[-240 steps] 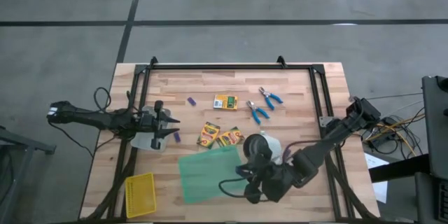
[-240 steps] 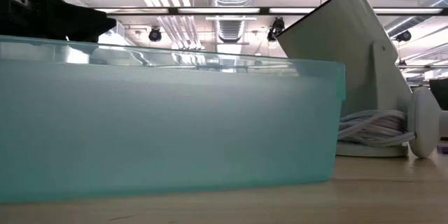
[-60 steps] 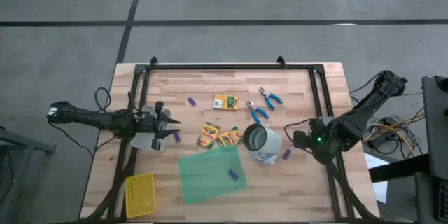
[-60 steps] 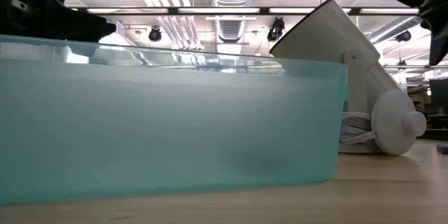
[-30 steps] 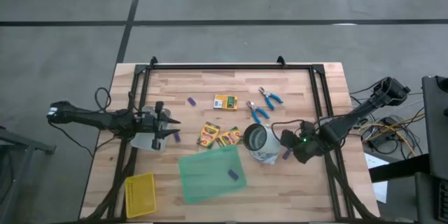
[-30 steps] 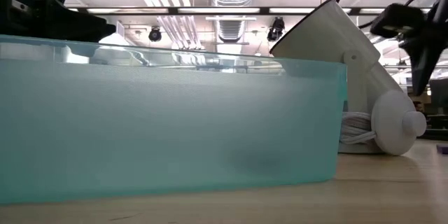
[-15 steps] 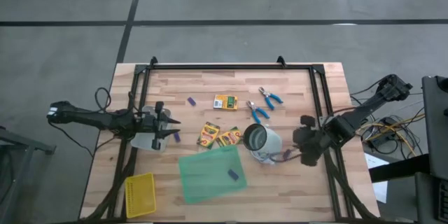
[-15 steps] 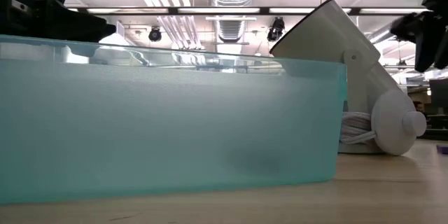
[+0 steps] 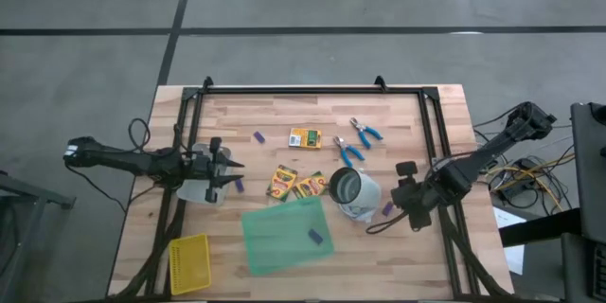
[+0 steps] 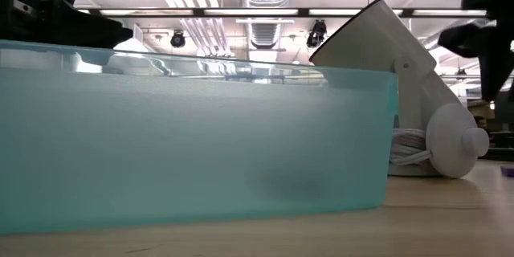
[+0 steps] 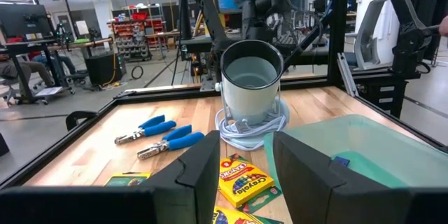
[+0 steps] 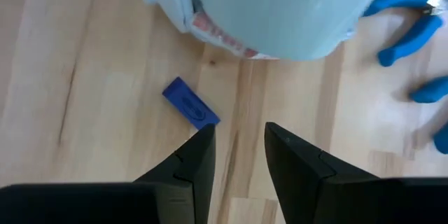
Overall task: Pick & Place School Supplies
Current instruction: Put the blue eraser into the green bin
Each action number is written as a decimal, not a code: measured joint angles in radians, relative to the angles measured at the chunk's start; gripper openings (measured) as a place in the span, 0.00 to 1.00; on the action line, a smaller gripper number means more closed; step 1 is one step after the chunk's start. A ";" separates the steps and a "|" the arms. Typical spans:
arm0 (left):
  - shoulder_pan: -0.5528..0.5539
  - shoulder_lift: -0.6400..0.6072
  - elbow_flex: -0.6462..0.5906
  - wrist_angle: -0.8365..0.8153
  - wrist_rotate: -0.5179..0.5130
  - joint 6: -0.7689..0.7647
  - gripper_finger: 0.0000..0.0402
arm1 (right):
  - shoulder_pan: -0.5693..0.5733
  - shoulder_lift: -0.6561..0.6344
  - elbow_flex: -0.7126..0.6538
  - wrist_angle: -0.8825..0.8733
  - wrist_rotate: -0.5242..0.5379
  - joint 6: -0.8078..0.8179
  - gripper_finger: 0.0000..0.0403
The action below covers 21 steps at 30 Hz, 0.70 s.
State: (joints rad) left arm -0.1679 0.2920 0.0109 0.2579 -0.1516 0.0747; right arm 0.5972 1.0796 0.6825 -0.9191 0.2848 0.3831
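Observation:
My right gripper (image 9: 402,196) hovers open, pointing steeply down, over the table's right part. A purple-blue oblong piece (image 12: 190,103) lies flat on the wood just off its fingertips (image 12: 240,136), with nothing between the fingers. Another such piece (image 9: 315,237) lies in the translucent green tray (image 9: 275,241), and two more (image 9: 257,137) (image 9: 240,186) lie on the wood. Three yellow-and-green crayon boxes (image 9: 305,137) (image 9: 282,182) (image 9: 311,187) and two blue-handled tools (image 9: 365,131) (image 9: 347,151) lie mid-table. My left gripper (image 11: 245,150) waits open and level at the left edge.
A white cup-shaped device (image 9: 352,192) on a coiled cord stands just left of my right gripper. A yellow mesh basket (image 9: 189,263) sits at the near left corner. A black frame (image 9: 312,90) borders the table. Bare wood lies at the near right.
My right gripper has rolled far around about its own pointing line while moving down and across to a spot beside the white device and the purple-blue piece. The left arm and most of the supplies have kept still, but another purple-blue piece now lies in the green tray and the white device has shifted.

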 joint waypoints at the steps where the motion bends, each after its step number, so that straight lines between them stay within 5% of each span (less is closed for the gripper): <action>1: 0.000 0.000 0.000 -0.002 0.000 0.000 0.35 | 0.000 0.014 -0.007 0.002 0.001 0.005 0.30; 13: 0.000 0.000 0.000 -0.007 0.000 0.000 0.35 | 0.001 0.032 -0.135 0.235 -0.027 0.037 0.30; 21: 0.000 0.000 0.000 -0.008 0.000 0.000 0.35 | 0.000 0.033 -0.205 0.388 0.007 0.318 0.32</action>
State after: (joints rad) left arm -0.1677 0.2920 0.0109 0.2497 -0.1516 0.0750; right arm 0.5976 1.1127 0.4780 -0.5310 0.2923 0.7008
